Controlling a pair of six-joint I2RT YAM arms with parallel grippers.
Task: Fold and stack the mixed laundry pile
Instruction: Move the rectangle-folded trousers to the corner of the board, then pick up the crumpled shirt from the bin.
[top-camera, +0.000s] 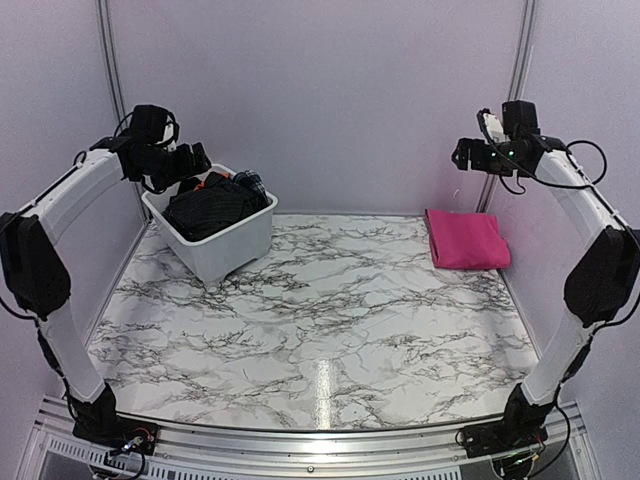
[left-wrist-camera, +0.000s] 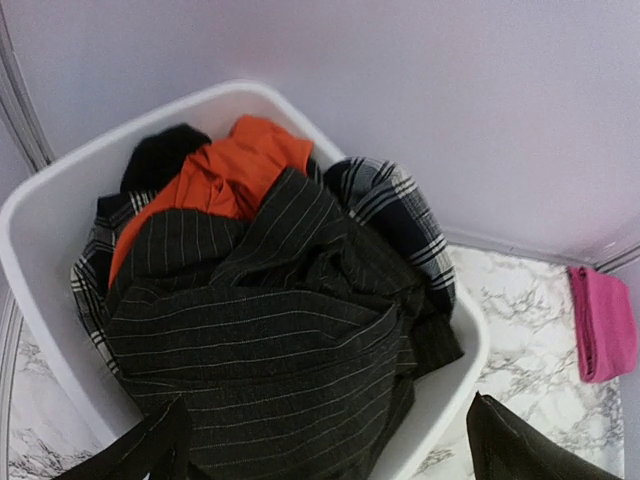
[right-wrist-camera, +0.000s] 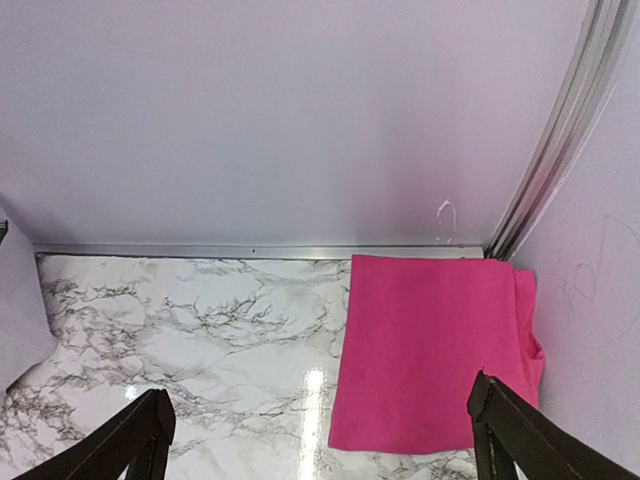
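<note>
Closest to you, the left arm's base (top-camera: 100, 420) is bolted at the near left corner of the marble-patterned table (top-camera: 330, 310). From there the white arm rises and reaches to the far left corner.

Your left gripper (left-wrist-camera: 330, 455) hangs over the white tub (top-camera: 235, 250) in that corner. Its fingers are spread wide, one at each lower edge of the wrist view, and nothing is between them. The tips do not touch the cloth below.

The tub holds most of the laundry pile, heaped and unfolded. The black pinstriped shirt (left-wrist-camera: 270, 330) lies crumpled on top and fills the near part of the tub. The orange garment (left-wrist-camera: 230, 170) shows behind it, toward the far wall. The dark plaid piece (left-wrist-camera: 400, 210) bulges over the tub's right rim, and more plaid shows along its left side. A plain black bit of cloth (left-wrist-camera: 160, 155) sits beside the orange at the back.

Moving right, the magenta-pink cloth (top-camera: 466, 238) lies folded flat in the far right corner, against the right wall and well apart from the tub.

Your right gripper (right-wrist-camera: 325, 435) hangs above that corner. Its fingers are spread wide and hold nothing, clear of the pink cloth underneath. The right arm's base (top-camera: 500, 432) is at the near right corner.
</note>
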